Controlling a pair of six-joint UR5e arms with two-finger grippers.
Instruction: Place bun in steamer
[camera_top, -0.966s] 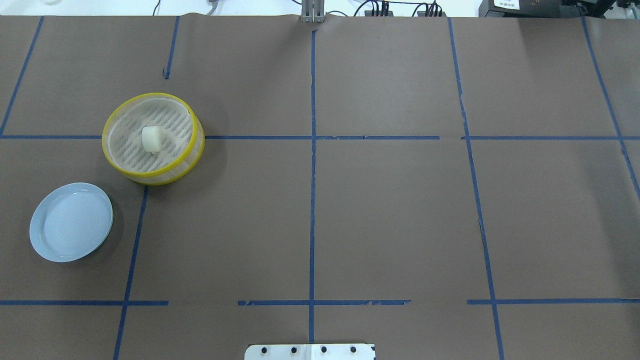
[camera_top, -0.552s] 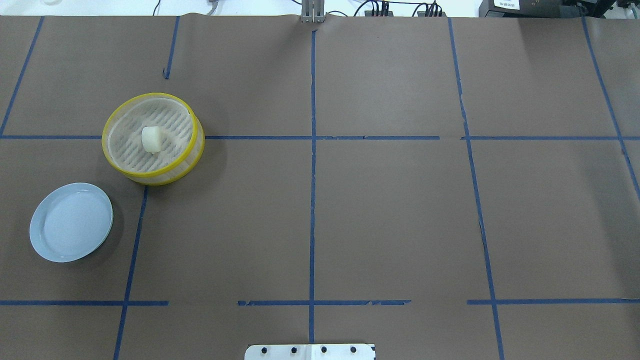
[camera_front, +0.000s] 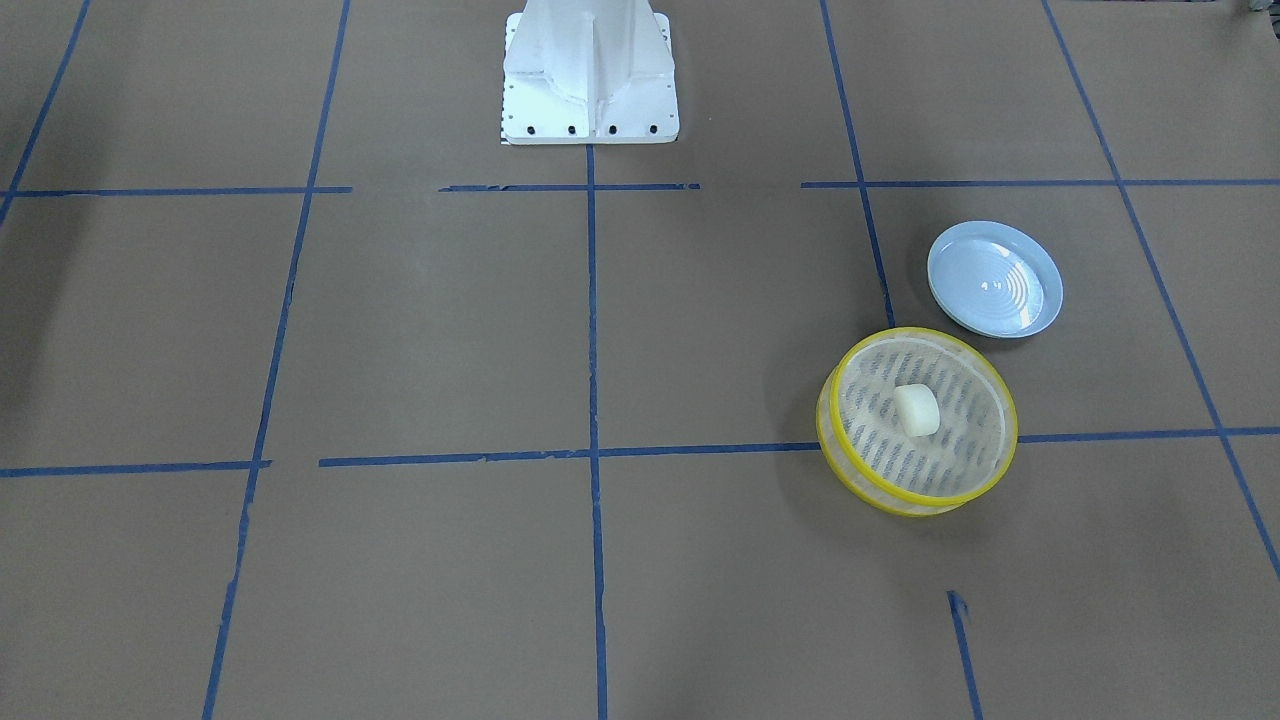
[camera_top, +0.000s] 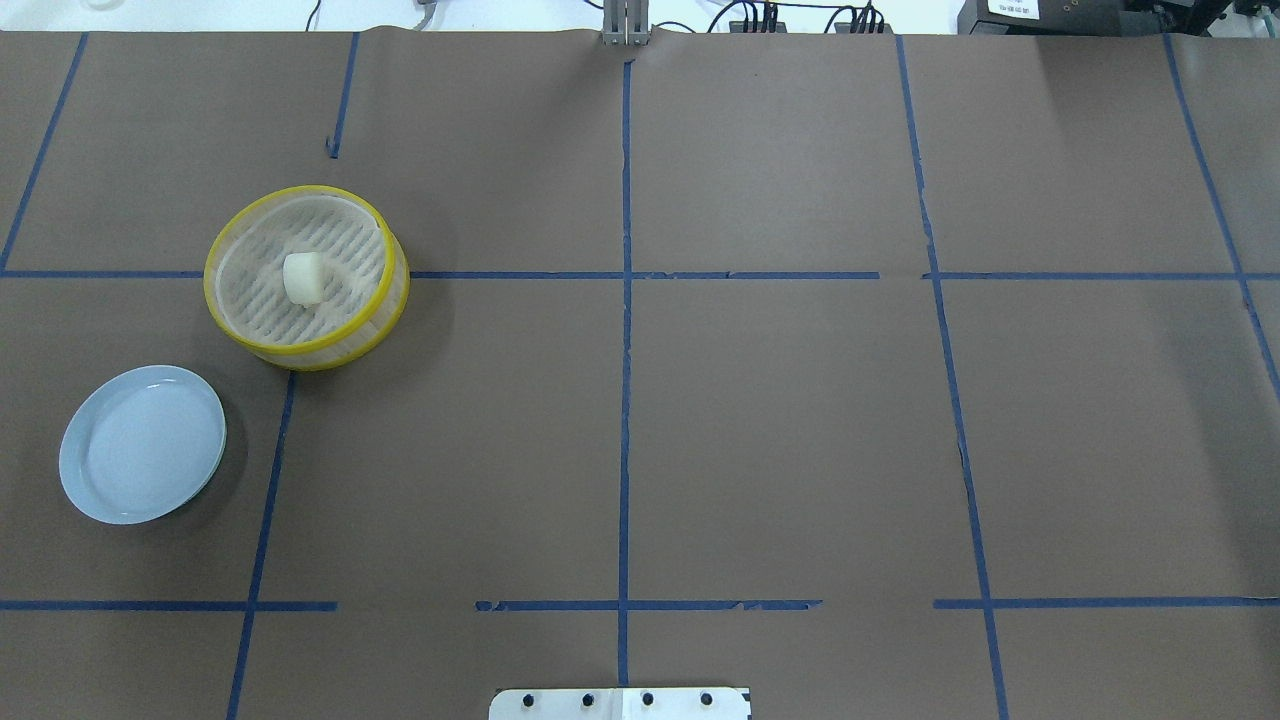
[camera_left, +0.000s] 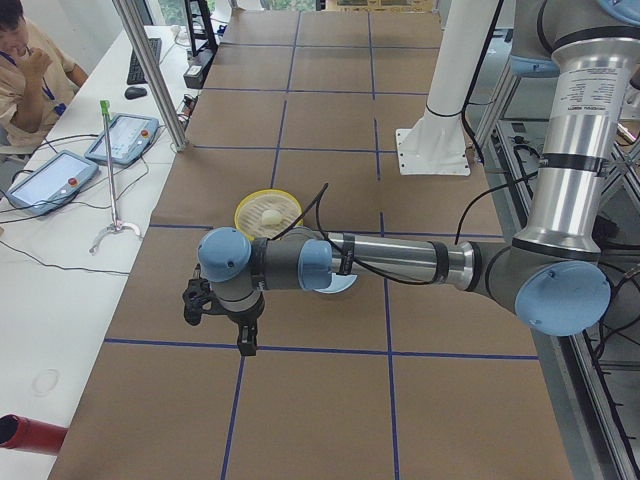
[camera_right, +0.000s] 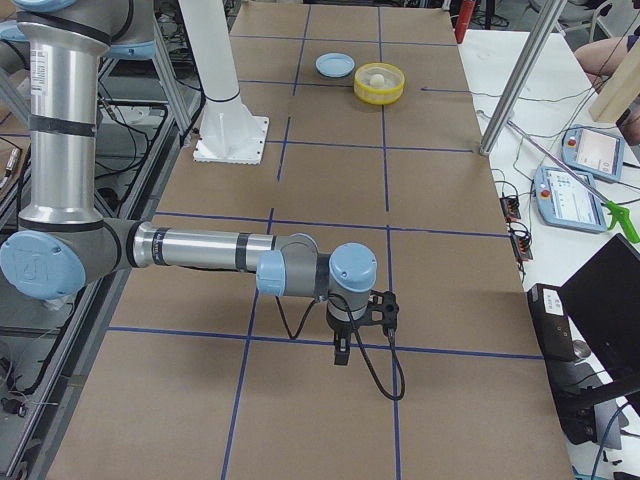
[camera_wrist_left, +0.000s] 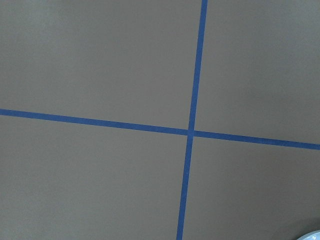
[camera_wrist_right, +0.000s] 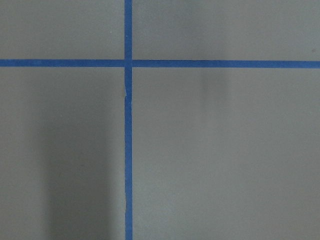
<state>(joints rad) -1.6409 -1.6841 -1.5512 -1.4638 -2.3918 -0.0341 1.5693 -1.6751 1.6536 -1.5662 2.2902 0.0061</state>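
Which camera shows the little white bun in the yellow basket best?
The exterior front-facing view: the small cream-white rounded bun sits large and unblocked in the yellow-rimmed round steamer basket. The overhead view is nearly as clear. Both side views show it tiny; the wrist views miss it.

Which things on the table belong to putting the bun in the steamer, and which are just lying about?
Job: bun, already lying in the steamer.
Lying about: light-blue plate, apart from the steamer.

A small cream-white bun (camera_top: 303, 277) sits inside the round yellow-rimmed steamer basket (camera_top: 228, 330); a light-blue plate (camera_top: 75, 470) lies nearby on the brown counter (camera_top: 780, 420).
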